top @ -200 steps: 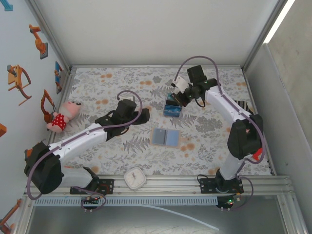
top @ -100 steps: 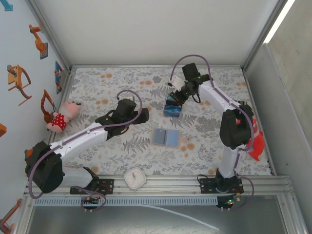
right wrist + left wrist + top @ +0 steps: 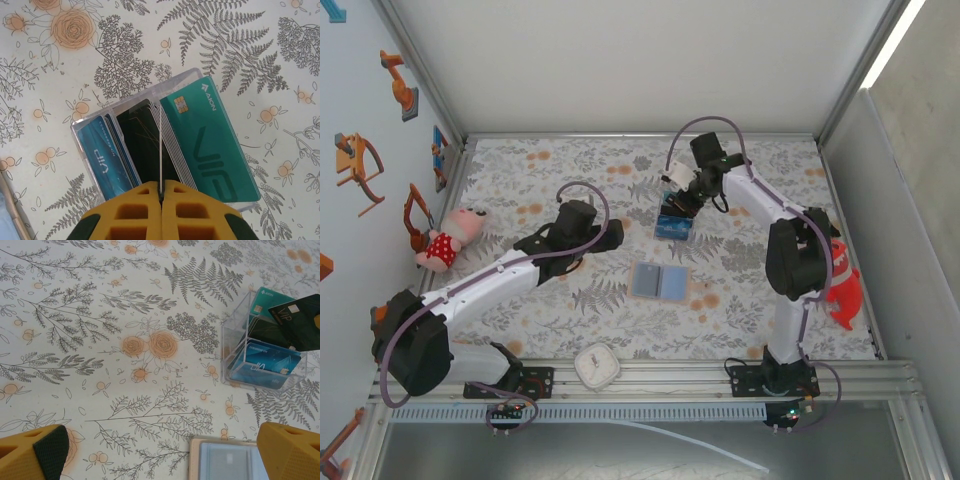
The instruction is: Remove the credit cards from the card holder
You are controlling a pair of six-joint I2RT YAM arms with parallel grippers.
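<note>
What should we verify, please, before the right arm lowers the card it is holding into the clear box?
1. Right claw shut on the held card: ok.
2. Held card's edge lined up between the black card and teal card: ok.
3. Clear card box upright, apart from the card holder: ok.
4. Left claw open, touching nothing: ok.
5. Card holder lying open: ok.
6. Whether any cards remain in the card holder: cannot tell.
</note>
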